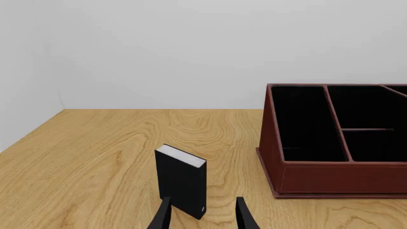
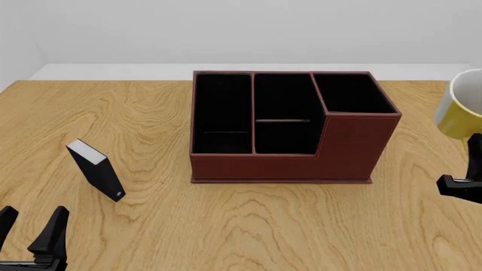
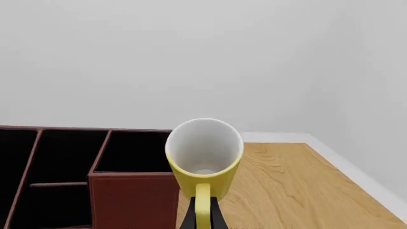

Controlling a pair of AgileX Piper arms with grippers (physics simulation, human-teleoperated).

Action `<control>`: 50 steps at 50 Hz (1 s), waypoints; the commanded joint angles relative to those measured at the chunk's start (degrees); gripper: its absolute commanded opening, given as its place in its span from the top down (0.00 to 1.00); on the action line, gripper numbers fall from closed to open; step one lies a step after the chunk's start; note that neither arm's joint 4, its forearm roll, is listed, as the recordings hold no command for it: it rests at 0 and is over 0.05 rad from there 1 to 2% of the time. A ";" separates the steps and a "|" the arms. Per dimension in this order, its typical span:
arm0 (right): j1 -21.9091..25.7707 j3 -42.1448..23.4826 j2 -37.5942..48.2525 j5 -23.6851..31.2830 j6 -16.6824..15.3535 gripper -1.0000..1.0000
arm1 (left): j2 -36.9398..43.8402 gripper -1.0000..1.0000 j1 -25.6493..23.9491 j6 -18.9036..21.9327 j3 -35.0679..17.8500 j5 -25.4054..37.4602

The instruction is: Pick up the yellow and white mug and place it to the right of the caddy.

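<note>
The yellow and white mug [image 3: 203, 160] hangs in the air, tipped so that its white inside faces the right wrist camera. My right gripper [image 3: 202, 218] is shut on its yellow loop handle [image 3: 202, 198]. In the front view the mug [image 2: 461, 110] sits at the far right edge, above the table and to the right of the caddy [image 2: 286, 132], with the right gripper [image 2: 473, 149] just below it. The reddish-brown caddy [image 3: 76, 186] stands mid-table with black compartments. At the near left corner, my left gripper [image 2: 30, 234] is open and holds nothing.
A small black, white-edged book-like box [image 2: 96, 169] stands upright left of the caddy, just ahead of the left gripper [image 1: 203, 217]; the left wrist view shows this box [image 1: 181, 181] close up. The wooden table [image 2: 249, 226] ends near the mug on the right.
</note>
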 commanded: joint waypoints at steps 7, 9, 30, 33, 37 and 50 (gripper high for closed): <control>-1.88 1.13 5.83 -5.64 1.49 1.00 | 0.00 0.00 0.00 0.00 0.00 0.00; -1.76 1.27 6.77 -6.42 1.55 1.00 | 0.00 0.00 0.00 0.00 0.00 0.00; -2.91 3.10 17.59 -16.22 1.54 1.00 | 0.00 0.00 0.00 0.00 0.00 0.00; -2.96 3.03 18.82 -17.03 1.50 1.00 | 0.00 0.00 0.00 0.00 0.00 0.00; -3.16 3.12 20.22 -18.16 1.52 1.00 | 0.00 0.00 0.00 0.00 0.00 0.00; -3.30 3.53 21.94 -19.69 1.71 1.00 | 0.00 0.00 0.00 0.00 0.00 0.00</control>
